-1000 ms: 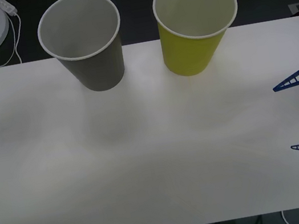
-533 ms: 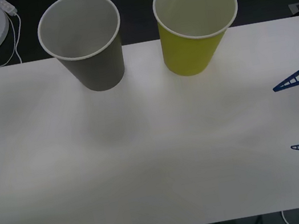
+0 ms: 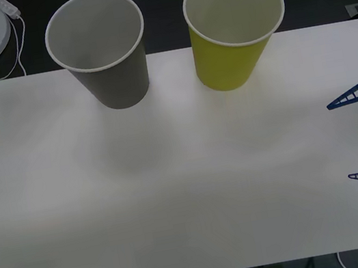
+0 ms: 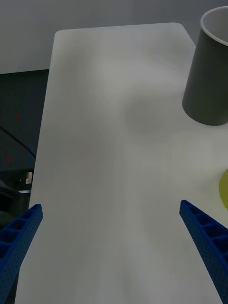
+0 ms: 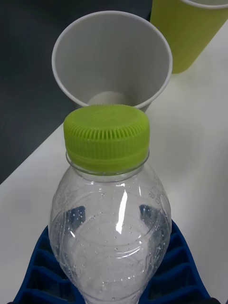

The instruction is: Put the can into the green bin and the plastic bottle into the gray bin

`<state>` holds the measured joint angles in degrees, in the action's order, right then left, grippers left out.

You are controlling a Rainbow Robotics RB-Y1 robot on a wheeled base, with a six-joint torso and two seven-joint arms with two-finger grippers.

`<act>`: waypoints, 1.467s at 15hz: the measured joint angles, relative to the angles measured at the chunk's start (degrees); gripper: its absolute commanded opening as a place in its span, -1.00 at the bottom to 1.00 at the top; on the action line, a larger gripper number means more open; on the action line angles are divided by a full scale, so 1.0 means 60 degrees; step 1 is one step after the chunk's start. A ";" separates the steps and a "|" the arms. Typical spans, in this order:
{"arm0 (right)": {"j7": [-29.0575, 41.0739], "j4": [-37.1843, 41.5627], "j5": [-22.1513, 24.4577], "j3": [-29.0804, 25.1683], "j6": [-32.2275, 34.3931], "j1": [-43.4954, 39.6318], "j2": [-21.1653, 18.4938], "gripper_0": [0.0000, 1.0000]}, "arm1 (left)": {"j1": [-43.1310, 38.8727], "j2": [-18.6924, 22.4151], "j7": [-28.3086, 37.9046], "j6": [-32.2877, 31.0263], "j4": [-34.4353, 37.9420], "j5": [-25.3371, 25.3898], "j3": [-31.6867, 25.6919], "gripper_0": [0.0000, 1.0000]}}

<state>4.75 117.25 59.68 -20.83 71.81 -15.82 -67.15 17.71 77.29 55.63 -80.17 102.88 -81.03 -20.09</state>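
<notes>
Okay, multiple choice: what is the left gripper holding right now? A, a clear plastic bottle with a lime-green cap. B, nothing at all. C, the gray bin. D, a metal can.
A: in the left wrist view the left gripper is closed around the plastic bottle, its blue fingers pressed against both sides, with the gray bin beyond.

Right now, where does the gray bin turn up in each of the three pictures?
Front view: gray bin stands at the table's far edge, left of the green bin.
Right wrist view: at the right edge, cut off.
Left wrist view: beyond the plastic bottle.
Shared landmark: the green bin beside it.
</notes>
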 measured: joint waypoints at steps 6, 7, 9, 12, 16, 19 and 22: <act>0.0000 0.0000 0.0000 0.0000 0.0000 0.0000 0.0000 1.00 | 0.1558 0.0013 0.0199 -0.0120 -0.0492 -0.0256 0.1494 -1.00; 0.0000 0.0000 0.0000 0.0000 0.0000 0.0000 0.0000 1.00 | 0.1853 0.0012 0.0223 -0.0127 -0.0584 -0.0279 0.1806 -1.00; 0.0000 0.0000 0.0000 0.0000 0.0000 0.0000 0.0000 1.00 | 0.2486 0.0011 0.0235 -0.0130 -0.0834 -0.0293 0.2429 -1.00; 0.0000 0.0000 0.0000 0.0000 0.0000 0.0000 0.0000 1.00 | 0.3553 0.0006 0.0236 -0.0254 -0.1284 -0.0325 0.3402 -1.00; 0.0000 0.0000 0.0000 0.0000 0.0000 0.0000 0.0000 1.00 | 0.5144 -0.0207 0.0235 -0.0702 -0.2118 -0.0461 0.4626 -1.00; 0.0000 0.0000 0.0000 0.0000 0.0000 0.0000 0.0000 1.00 | 0.6211 -0.0543 0.0205 -0.0927 -0.2805 -0.0590 0.5446 -1.00; 0.0000 0.0000 0.0000 0.0000 0.0000 0.0000 0.0000 1.00 | 0.7138 -0.0868 0.0209 -0.0934 -0.3372 -0.0770 0.6189 -1.00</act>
<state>4.75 117.24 59.68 -20.83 71.81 -15.82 -67.15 60.53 72.08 56.88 -85.78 82.65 -85.65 17.04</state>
